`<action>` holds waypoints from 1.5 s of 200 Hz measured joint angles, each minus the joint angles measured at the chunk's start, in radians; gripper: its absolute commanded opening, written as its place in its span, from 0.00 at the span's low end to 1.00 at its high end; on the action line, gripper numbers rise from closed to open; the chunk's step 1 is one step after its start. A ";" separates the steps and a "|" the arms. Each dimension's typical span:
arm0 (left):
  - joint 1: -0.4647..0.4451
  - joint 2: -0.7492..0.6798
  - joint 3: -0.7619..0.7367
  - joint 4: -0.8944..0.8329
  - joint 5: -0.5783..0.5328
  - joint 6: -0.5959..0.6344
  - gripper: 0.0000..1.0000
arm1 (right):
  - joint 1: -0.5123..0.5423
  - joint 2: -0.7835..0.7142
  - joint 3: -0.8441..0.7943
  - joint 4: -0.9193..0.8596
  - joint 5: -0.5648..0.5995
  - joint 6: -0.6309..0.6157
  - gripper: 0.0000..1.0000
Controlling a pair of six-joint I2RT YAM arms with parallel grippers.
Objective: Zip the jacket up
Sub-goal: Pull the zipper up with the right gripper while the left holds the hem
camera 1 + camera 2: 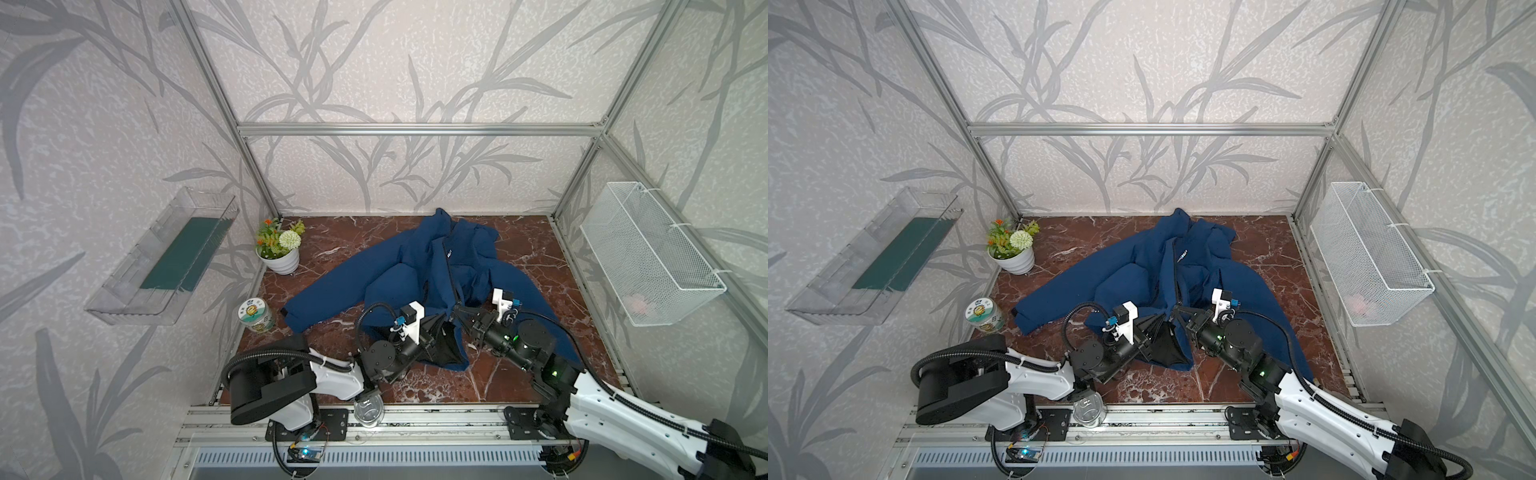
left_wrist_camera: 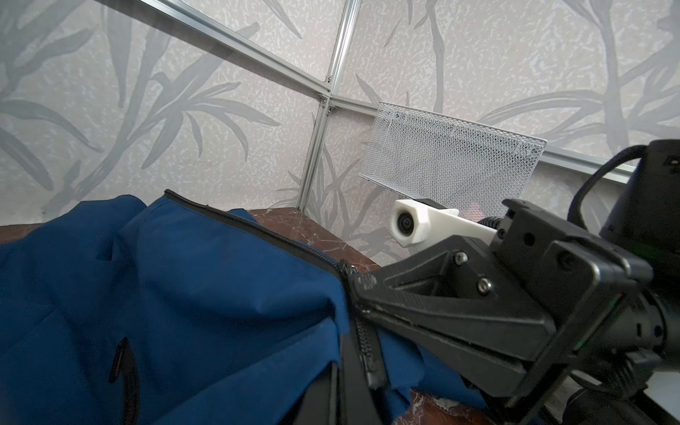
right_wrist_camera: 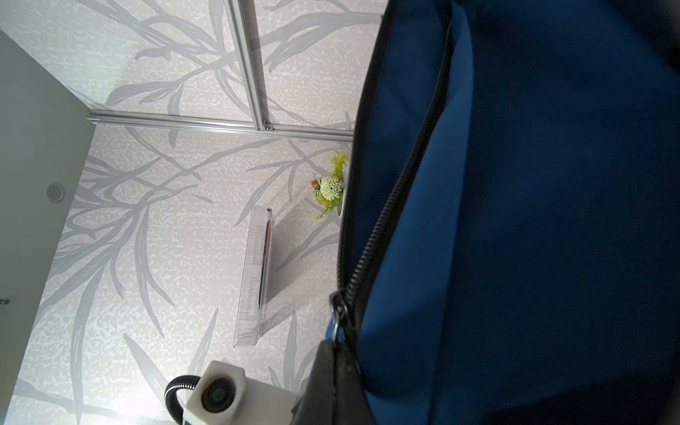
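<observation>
Navy jacket (image 1: 399, 266) lay spread across the middle of the marbled tabletop (image 1: 332, 245), collar toward the top of both top views, with black lining showing at the hem. The left gripper (image 1: 442, 323) was clamped tight on that hem. Just beside it, the right gripper (image 2: 358, 290) was pinched closed at the slider of the front zipper (image 1: 451, 274).
</observation>
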 measured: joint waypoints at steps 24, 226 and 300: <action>0.000 -0.024 -0.028 -0.003 -0.016 0.004 0.00 | -0.067 0.042 0.012 0.033 -0.060 0.008 0.00; 0.049 -0.893 -0.127 -0.729 -0.267 0.150 0.00 | -0.520 0.861 0.918 0.171 -0.668 0.028 0.00; 0.070 -1.009 -0.131 -0.827 -0.296 0.158 0.00 | -0.528 0.958 1.216 0.012 -0.694 0.010 0.00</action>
